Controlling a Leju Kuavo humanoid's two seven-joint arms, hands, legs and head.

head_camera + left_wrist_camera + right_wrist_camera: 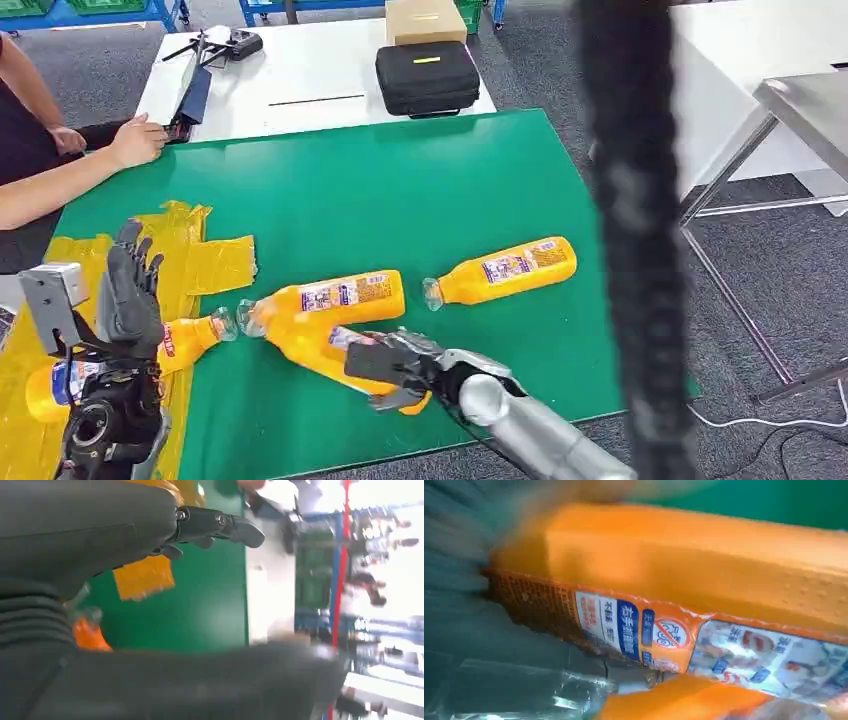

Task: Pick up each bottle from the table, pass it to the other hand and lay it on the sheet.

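Two bottles (330,320) crowd the right hand (395,368), seemingly gripping one near the table edge (400,452); left hand (128,290) spread

Green table (400,190) — yellow sheet (210,255) at its left, orange bottles (510,266) lying across it.

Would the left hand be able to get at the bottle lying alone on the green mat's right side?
Probably not easily: the left hand is raised over the yellow sheet, and two bottles lie between it and that lone bottle.
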